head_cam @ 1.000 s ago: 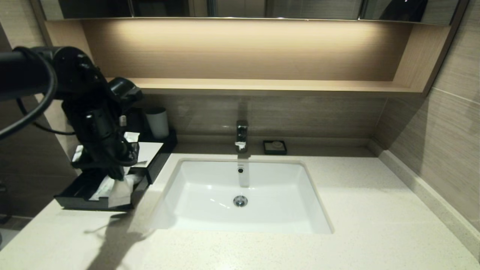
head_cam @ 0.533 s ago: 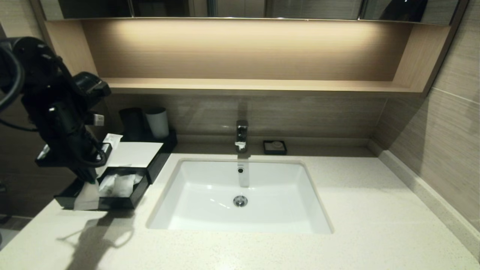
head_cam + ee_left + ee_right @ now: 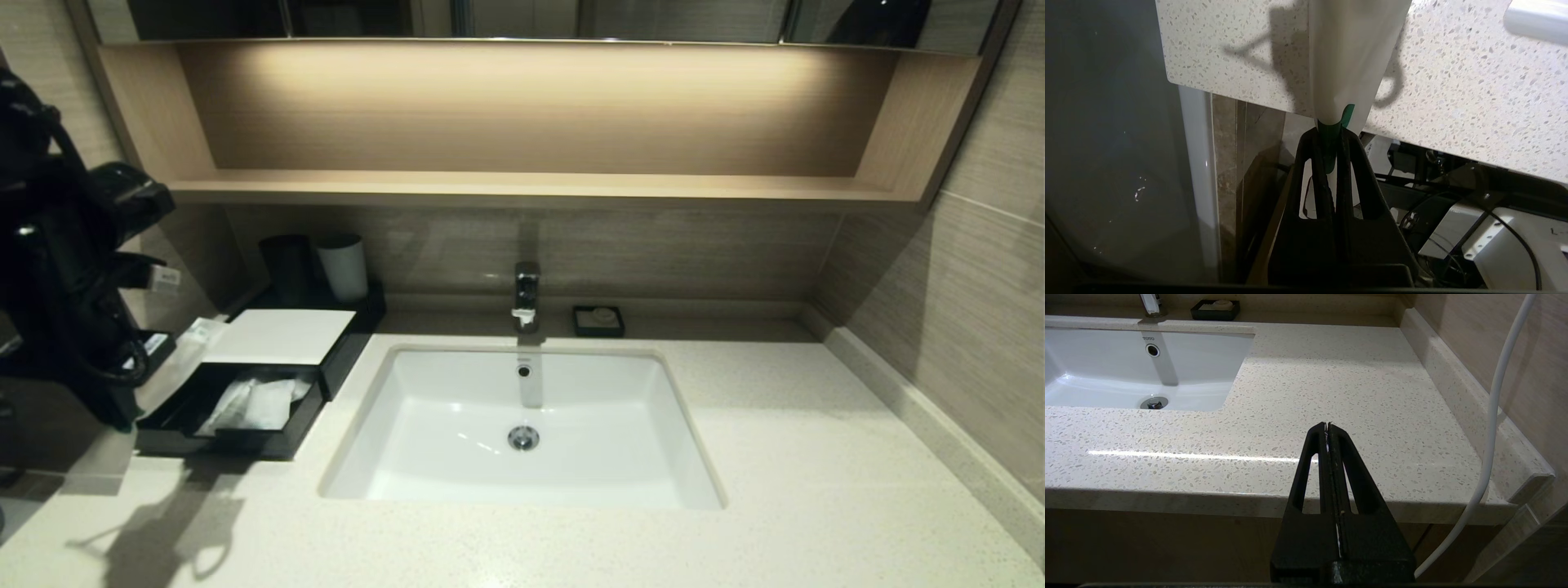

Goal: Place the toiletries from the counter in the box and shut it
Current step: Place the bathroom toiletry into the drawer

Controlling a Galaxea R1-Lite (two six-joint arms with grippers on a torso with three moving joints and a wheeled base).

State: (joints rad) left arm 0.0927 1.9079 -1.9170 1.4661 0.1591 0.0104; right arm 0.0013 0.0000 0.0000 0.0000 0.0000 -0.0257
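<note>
Pinching a clear sleeve (image 3: 1351, 61) by its green end off the bench's (image 3: 571, 539) left corner, the left tool (image 3: 1331, 132) should carry it back over the open drawer (image 3: 237, 408) before releasing.

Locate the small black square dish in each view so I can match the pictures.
Head view: small black dish at the back of the counter, just right of the faucet.
Left wrist view: not in it.
Right wrist view: behind the sink, beside the faucet, at.
Shared landmark: the speckled counter, in all three views.
</note>
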